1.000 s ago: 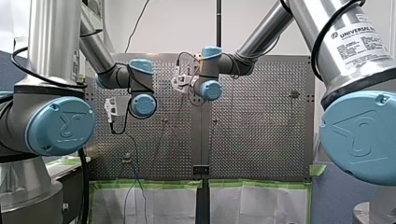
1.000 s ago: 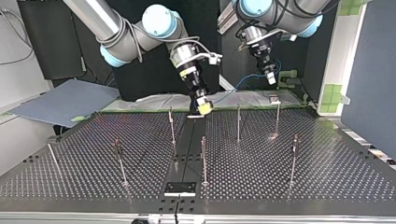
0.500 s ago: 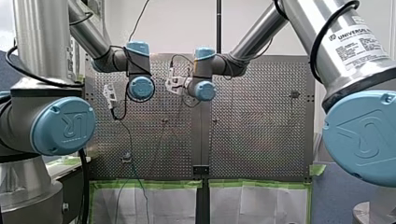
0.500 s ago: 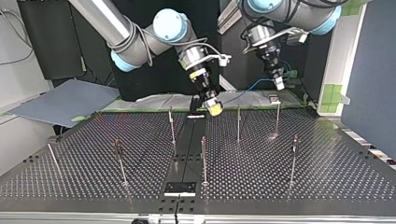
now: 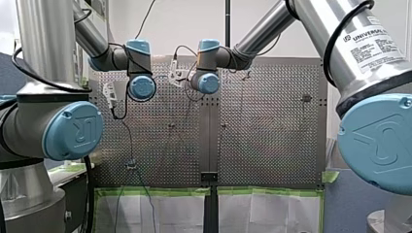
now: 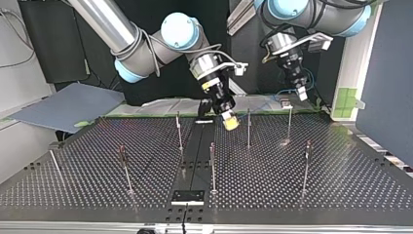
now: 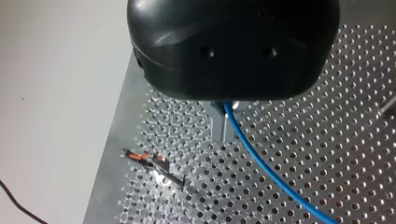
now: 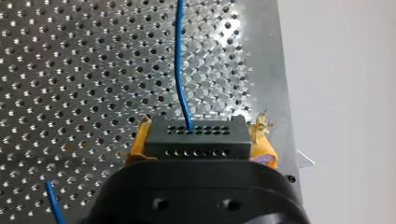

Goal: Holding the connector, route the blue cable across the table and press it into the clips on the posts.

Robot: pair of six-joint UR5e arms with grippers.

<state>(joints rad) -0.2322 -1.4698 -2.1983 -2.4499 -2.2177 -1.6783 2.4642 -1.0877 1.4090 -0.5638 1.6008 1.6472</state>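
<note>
In the right wrist view my right gripper [image 8: 198, 130] is shut on a dark connector block [image 8: 194, 142], held between its yellow pads [image 8: 138, 142]. The blue cable [image 8: 180, 60] runs out of the connector, ahead over the perforated plate. In the left wrist view my left gripper [image 7: 223, 133] is shut on the blue cable [image 7: 264, 165], which passes between its metal fingers. In the top view my right gripper [image 6: 229, 122] hangs over the table's far middle, beside a thin post [image 6: 248, 127]. My left gripper [image 6: 302, 92] is further right, just above a clip-topped post [image 6: 289, 119].
Several thin upright posts [image 6: 212, 165] stand across the perforated table [image 6: 97, 195]. A black strip [image 6: 187, 196] runs down its middle. Under my left gripper lies a post with a clip [image 7: 152, 161] near the plate's edge. A blue-grey sheet [image 6: 68, 105] lies beyond the far left corner.
Both arms have moved toward the top view's right. The right gripper has moved out over the table and come nearer the middle posts with the connector, and the left gripper has shifted over the clip-topped post.
</note>
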